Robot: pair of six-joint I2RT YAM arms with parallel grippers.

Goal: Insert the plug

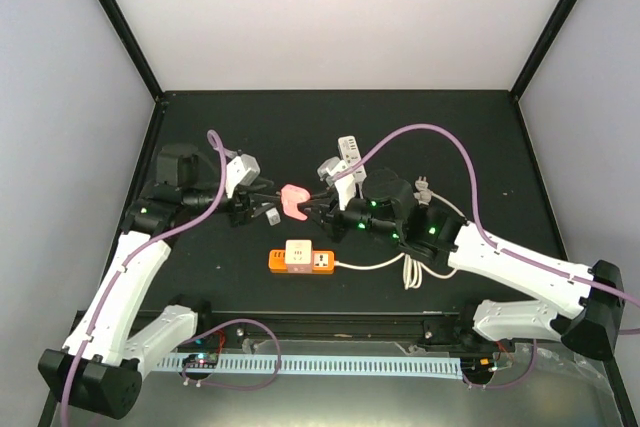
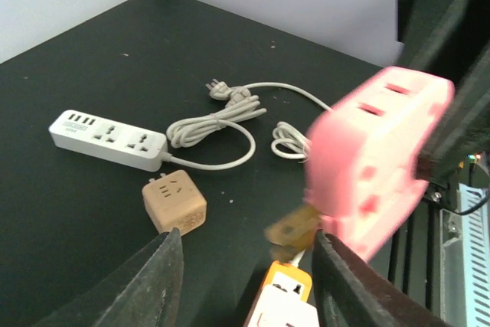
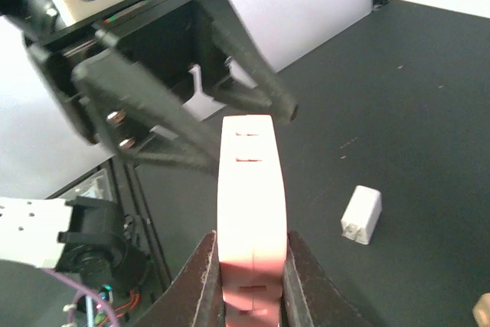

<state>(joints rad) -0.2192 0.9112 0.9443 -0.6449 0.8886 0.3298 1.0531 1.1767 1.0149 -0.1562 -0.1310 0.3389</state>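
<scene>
A pink plug adapter (image 1: 294,199) hangs above the table, gripped by my right gripper (image 1: 316,205). In the right wrist view the right gripper (image 3: 251,249) is shut on the adapter's (image 3: 249,189) flat sides. In the left wrist view the pink adapter (image 2: 375,158) is blurred, with a brownish stub (image 2: 291,231) under it. An orange power strip (image 1: 300,261) with a white adapter on it lies in front, and also shows in the left wrist view (image 2: 285,279). My left gripper (image 1: 252,209) faces the pink adapter, open and empty (image 2: 249,281).
A white power strip (image 2: 107,137) lies at the back with its coiled cable and plug (image 2: 218,89). A tan cube adapter (image 2: 174,203) sits beside it. A small white cube charger (image 3: 361,214) lies under my left gripper (image 1: 272,217).
</scene>
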